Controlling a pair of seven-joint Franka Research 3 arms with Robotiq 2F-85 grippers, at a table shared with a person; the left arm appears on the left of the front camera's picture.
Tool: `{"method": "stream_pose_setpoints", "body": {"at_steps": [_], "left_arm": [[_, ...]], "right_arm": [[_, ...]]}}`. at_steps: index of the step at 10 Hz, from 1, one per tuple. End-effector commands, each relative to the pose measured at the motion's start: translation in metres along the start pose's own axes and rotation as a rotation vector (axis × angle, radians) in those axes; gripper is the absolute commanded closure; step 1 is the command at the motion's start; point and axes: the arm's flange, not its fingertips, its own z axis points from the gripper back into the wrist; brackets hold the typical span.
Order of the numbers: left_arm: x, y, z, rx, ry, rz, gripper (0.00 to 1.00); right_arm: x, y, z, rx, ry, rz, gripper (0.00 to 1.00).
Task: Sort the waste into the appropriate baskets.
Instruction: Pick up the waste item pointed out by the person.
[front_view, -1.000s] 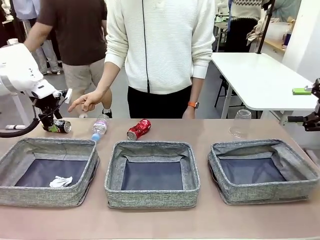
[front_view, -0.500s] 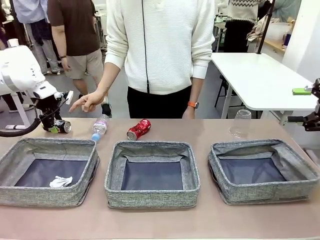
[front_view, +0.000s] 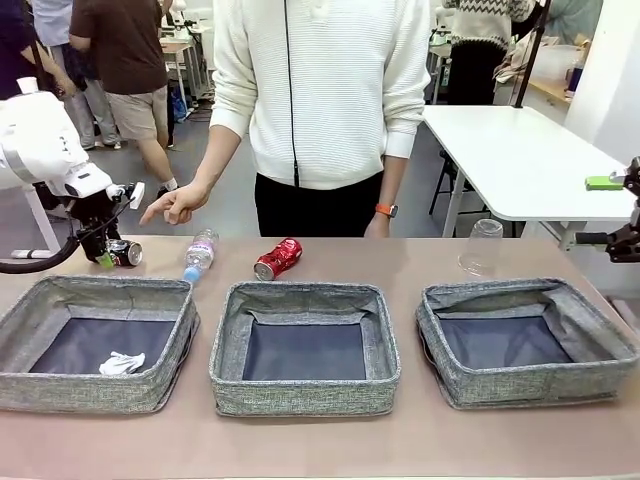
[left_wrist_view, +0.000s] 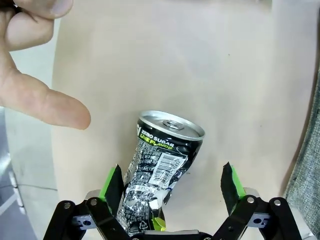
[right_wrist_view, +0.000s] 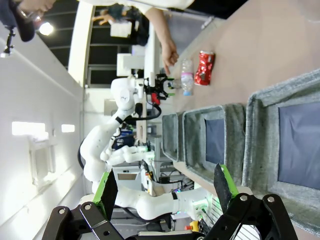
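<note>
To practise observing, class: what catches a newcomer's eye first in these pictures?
Three grey baskets stand in a row across the table, the left one holding a paper ball. At far left the left gripper straddles a dark can lying flat, and a person's hand points toward it.

The tan bench (front_view: 300, 445) is carrying three grey woven baskets in a row: the left basket (front_view: 90, 392), the middle basket (front_view: 300, 396) and the right basket (front_view: 540, 388). Behind them, a dark printed can (front_view: 125, 253), a blue-capped bottle (front_view: 199, 255) and a crushed red can (front_view: 278, 259) are lying on their sides. A clear plastic cup (front_view: 482, 246) is standing behind the right basket.
</note>
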Motion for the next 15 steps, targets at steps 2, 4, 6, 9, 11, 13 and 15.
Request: {"method": "stream_pose_setpoints", "body": {"at_steps": [2, 4, 6, 9, 11, 13, 15], "left_arm": [[0.001, 0.005, 0.003, -0.030, 0.032, 0.003, 0.58], [0.001, 0.005, 0.001, -0.020, 0.042, 0.005, 1.00], [0.000, 0.004, 0.002, -0.011, 0.046, 0.004, 0.85], [0.001, 0.000, 0.006, 0.005, 0.040, 0.005, 1.00], [0.000, -0.005, 0.018, 0.037, 0.023, 0.050, 1.00], [0.010, -0.049, 0.086, 0.088, 0.035, 0.300, 1.00], [0.022, -0.149, 0.166, 0.075, -0.034, 0.265, 1.00]], "right_arm": [[0.001, 0.002, -0.002, 0.020, -0.005, 0.009, 0.00], [0.001, 0.002, -0.002, 0.020, -0.005, 0.009, 0.00], [0.001, 0.002, -0.002, 0.020, -0.005, 0.009, 0.00], [0.001, 0.002, -0.002, 0.020, -0.005, 0.009, 0.00], [0.001, 0.002, -0.002, 0.020, -0.005, 0.009, 0.00], [0.001, 0.002, -0.002, 0.020, -0.005, 0.009, 0.00], [0.001, 0.002, -0.002, 0.020, -0.005, 0.009, 0.00]]}}
